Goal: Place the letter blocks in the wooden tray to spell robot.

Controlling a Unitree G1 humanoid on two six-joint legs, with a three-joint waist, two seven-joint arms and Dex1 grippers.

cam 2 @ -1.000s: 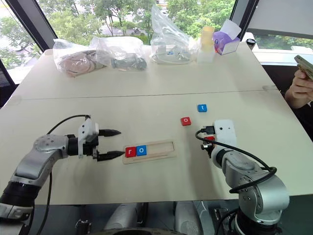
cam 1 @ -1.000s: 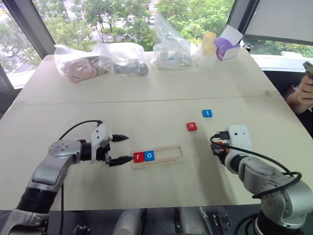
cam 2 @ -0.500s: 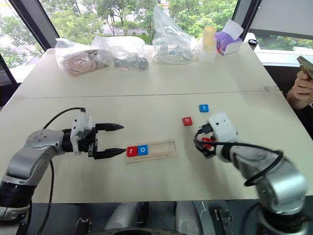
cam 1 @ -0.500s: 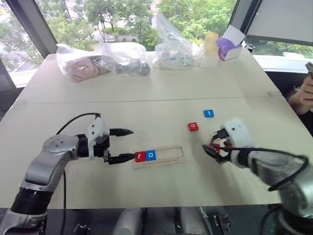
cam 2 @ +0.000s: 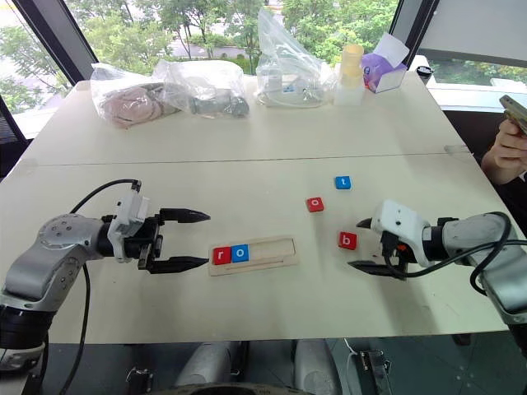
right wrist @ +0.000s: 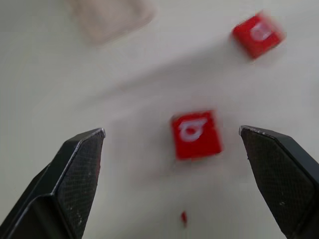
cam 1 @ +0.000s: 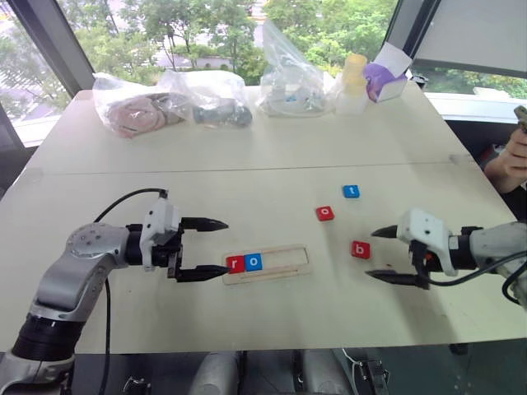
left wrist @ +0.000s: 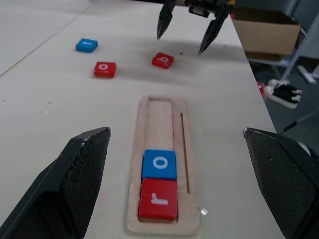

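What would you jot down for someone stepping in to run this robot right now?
Left gripper: open, empty, at the left end of the long pale wooden tray.
Right gripper: open, empty, just right of the red square b block lying on the table.
Done: red r block and blue o block sit in the tray.
Left: b, then the red o block, then the blue t block, all loose beyond the tray.

Bright daylight came from the windows [cam 1: 206, 33] at twelve o'clock; shadows stayed soft, and the right wrist view was motion-blurred.
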